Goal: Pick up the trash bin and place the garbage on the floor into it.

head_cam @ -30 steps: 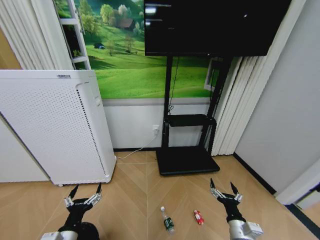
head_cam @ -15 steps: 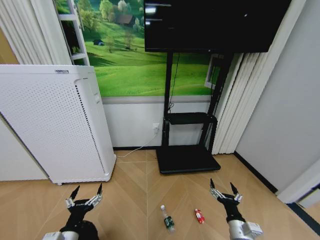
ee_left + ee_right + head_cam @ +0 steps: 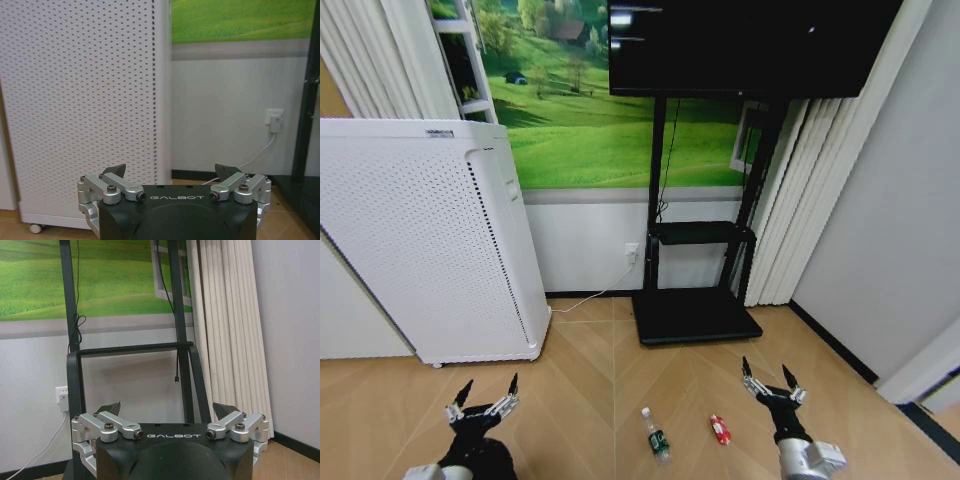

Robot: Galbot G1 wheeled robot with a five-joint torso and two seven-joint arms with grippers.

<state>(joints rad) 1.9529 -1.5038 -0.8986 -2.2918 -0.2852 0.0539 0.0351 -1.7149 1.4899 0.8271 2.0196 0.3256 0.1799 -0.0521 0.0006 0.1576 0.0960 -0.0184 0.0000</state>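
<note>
Left gripper (image 3: 482, 398): low at the near left of the head view, held above the floor (image 3: 590, 400), fingers spread wide and grasping nothing. In its own wrist view the left gripper (image 3: 171, 175) faces the perforated white appliance, fingertips far apart with only air between them.

Right gripper (image 3: 768, 381): low at the near right of the head view, fingers released and splayed, holding nothing. In the right wrist view the right gripper (image 3: 167, 411) points at the black TV stand (image 3: 135, 370) and the pale curtain (image 3: 227, 330) beside it.

Plastic bottle (image 3: 654, 437): clear with a green label, lying on the parquet between the two grippers, nearer the lower edge of the head view, cap end pointing away from the robot.

Red-and-white packet (image 3: 719, 430): flat on the floor just right of the bottle, apart from it, and near the right gripper on its left.

Floor: light tan herringbone parquet, with a dark skirting strip (image 3: 830, 345) running along the right wall.

White appliance (image 3: 430, 240): tall perforated cabinet on small castors, standing at the left against the wall, well beyond the left gripper.

TV stand (image 3: 698, 300): black frame with a shelf and flat base plate, carrying a dark screen (image 3: 750, 50), straight ahead past the litter.

Wall socket (image 3: 631, 256): on the white lower wall, with a white cable running down toward the appliance.

Wall mural (image 3: 590, 110): green meadow scene behind the stand.
</note>
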